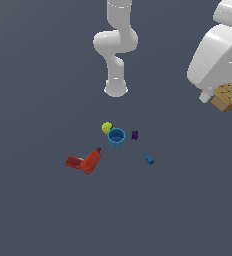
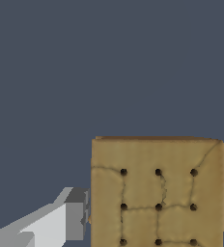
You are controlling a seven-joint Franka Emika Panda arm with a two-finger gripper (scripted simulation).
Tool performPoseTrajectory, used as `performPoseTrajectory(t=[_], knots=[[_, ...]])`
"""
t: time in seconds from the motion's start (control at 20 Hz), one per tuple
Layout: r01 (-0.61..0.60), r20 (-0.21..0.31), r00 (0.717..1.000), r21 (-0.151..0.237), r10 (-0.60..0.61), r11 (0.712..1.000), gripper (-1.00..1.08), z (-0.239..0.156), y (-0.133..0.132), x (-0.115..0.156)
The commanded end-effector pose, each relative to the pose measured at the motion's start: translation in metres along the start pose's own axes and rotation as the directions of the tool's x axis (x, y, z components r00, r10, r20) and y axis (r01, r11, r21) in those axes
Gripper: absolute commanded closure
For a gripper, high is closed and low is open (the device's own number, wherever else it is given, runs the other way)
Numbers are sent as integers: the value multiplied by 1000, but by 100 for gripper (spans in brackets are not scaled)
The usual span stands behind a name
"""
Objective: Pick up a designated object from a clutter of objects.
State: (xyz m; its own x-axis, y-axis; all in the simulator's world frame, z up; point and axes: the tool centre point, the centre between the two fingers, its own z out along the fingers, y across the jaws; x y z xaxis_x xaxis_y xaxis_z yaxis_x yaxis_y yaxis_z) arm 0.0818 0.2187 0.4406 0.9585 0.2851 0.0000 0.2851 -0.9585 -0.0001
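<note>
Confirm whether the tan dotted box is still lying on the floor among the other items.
No: the tan box sits raised at the gripper, well away from the blue cup and the other items.

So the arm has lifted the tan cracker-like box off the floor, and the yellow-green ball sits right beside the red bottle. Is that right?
Not quite. The yellow-green ball sits beside the blue cup, not the red bottle, which lies apart toward the exterior view's left. The rest holds: the exterior view shows the tan box raised at the gripper, and the wrist view shows it between the fingers.
</note>
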Motion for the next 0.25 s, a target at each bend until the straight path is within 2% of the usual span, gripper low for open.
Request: performPoseTrajectory(t=[0.0,0.2], knots=[[0,0,1000,0,0,1000,108,-5,0,0],[0,0,1000,0,0,1000,108,-7,-1,1]])
